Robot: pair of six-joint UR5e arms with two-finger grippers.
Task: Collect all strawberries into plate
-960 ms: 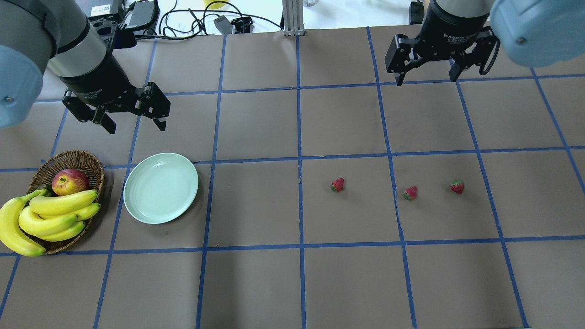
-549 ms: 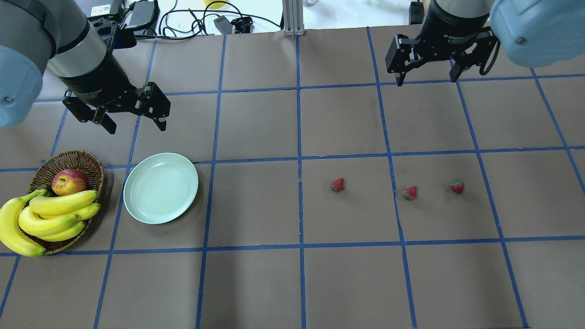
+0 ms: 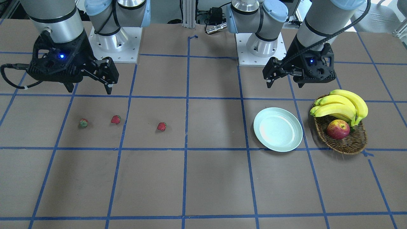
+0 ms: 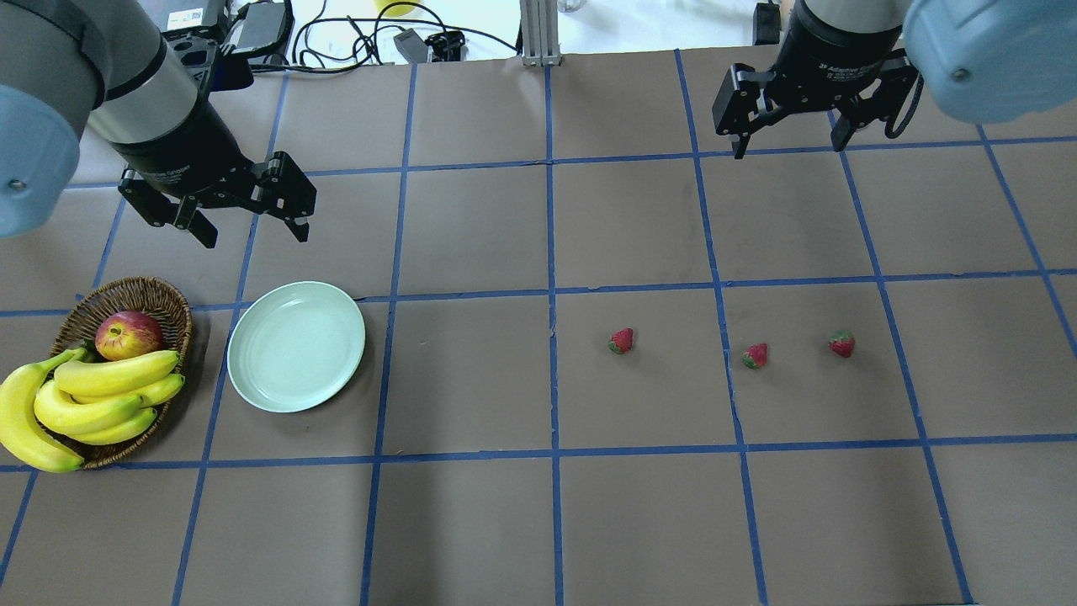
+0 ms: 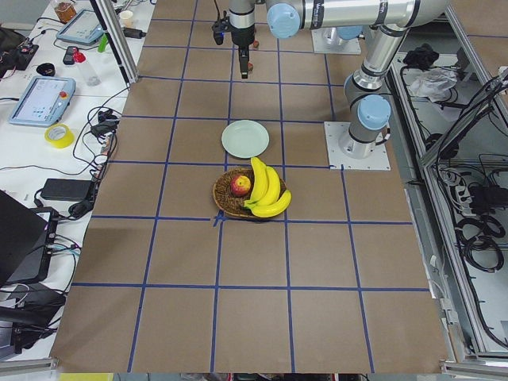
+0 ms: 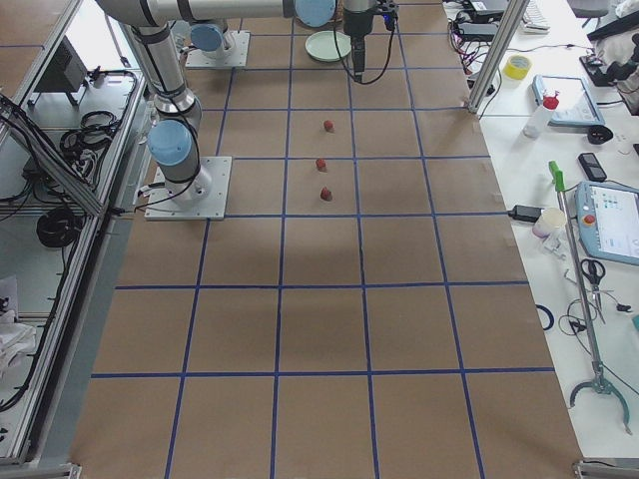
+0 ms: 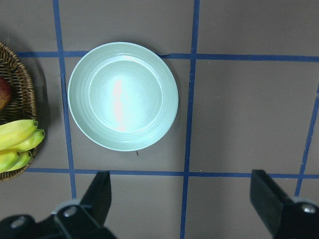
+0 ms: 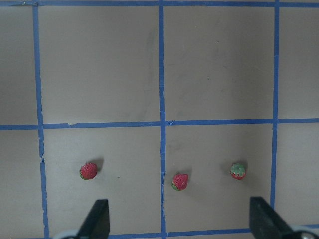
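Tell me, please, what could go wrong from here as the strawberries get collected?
The strawberries are tiny against the wide-open right pincer; one might roll or slip on closing.
The plate lies far across the table, near the left pincer; a long carry could drop a berry.
The basket sits right beside the plate; a late release might land there.

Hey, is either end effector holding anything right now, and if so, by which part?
Nothing is held. The left end effector and right end effector both hang open and empty; the three strawberries lie on the table, none on the plate.
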